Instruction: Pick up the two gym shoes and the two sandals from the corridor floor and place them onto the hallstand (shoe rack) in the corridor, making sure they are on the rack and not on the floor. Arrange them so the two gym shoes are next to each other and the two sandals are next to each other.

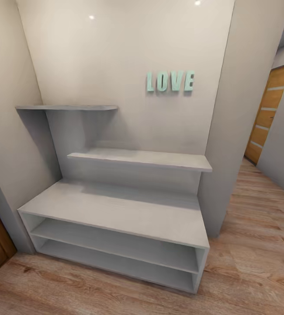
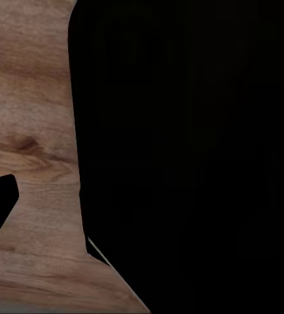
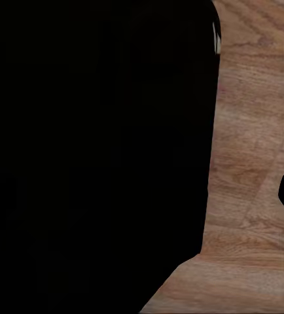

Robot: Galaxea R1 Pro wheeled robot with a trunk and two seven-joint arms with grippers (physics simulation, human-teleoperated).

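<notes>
Head view: hallstand dead ahead against the grey wall, long axis running left to right, slightly skewed so its right end sits nearer. Broad low top bare, two open shelf slots below, two staggered shelves above; mint "LOVE" letters on the wall. Corridor floor stretches right toward a wooden door. No shoes or sandals on the rack or on the visible planks, so which arm is nearer to them cannot be judged; they likely lie off to the side or behind.

Left wrist view: wood planks beside a large black shape. Jaws: cannot tell.

Right wrist view: same, planks beside black. Jaws: cannot tell.
</notes>
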